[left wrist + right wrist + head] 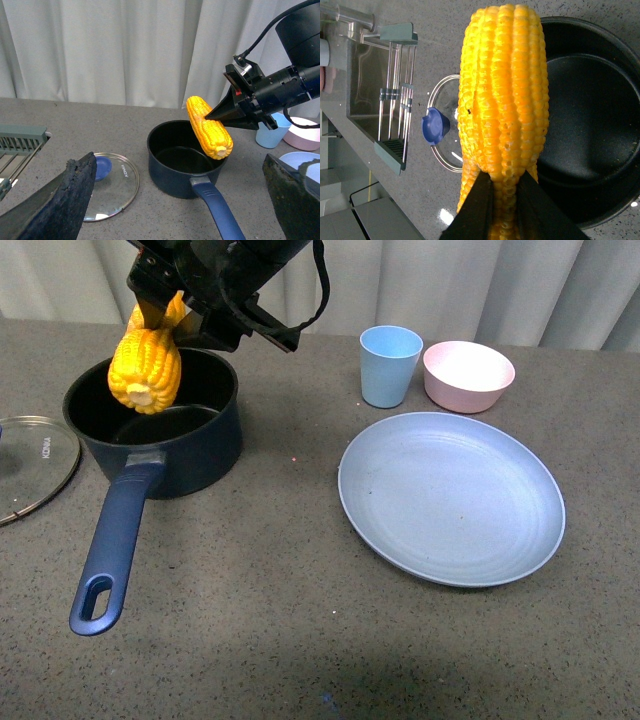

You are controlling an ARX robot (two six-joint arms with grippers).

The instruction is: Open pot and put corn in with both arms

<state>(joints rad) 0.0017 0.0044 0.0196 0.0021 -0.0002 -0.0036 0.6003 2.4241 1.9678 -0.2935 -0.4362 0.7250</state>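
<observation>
Yellow-orange ribbed corn cob (pixel 146 368) pinched at its upper end by right fingers (pixel 479 207). It hangs tilted below them, over the open mouth of the dark navy saucepan (pixel 195 455), close to the rim. Left fingers (pixel 55 210) spread wide, holding nothing. Round glass lid (pixel 30 465) flat on grey surface (pixel 280 620), clear of the pot's edge.

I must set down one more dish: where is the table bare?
Bare: between the pot handle and the plate, and the near table before both. Crowded: lid beside pot, right gripper holding corn above it, cup and bowl behind plate.
</observation>
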